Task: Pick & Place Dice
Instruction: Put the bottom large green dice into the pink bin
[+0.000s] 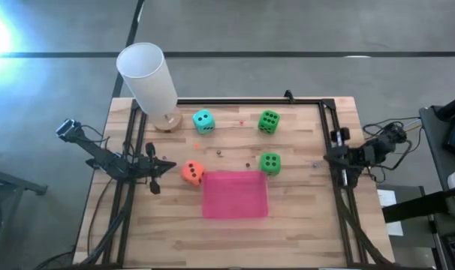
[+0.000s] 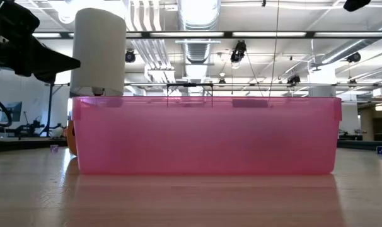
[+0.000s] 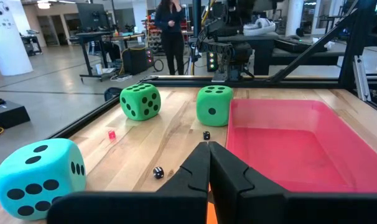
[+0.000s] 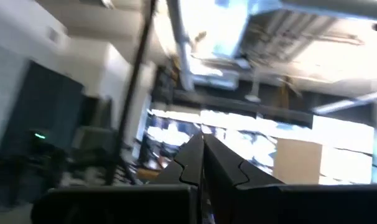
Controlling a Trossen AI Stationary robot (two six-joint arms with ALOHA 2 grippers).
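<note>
Several dice rest on their bottom faces on the wooden table: an orange die [image 1: 192, 172] by the far left corner of a pink tray [image 1: 235, 202], a teal die [image 1: 203, 121] at the far left, one green die [image 1: 269, 121] at the far side and another green die [image 1: 270, 163] at the tray's far right corner. My left gripper [image 1: 164, 166] is shut and level, just left of the orange die, holding nothing. In the left wrist view its shut gripper [image 3: 208, 149] points past the teal die [image 3: 42, 177] toward the two green dice [image 3: 140, 101] [image 3: 214, 104]. My right gripper [image 4: 203, 143] is shut and tipped upward at the table's right edge.
A tall white cylinder [image 1: 147, 79] stands on a wooden base at the far left corner. Tiny black dice [image 3: 158, 172] [image 3: 206, 135] and a tiny red one [image 3: 111, 134] lie between the big dice. A dark rail [image 1: 250, 101] frames the table. A person [image 3: 171, 31] stands beyond it.
</note>
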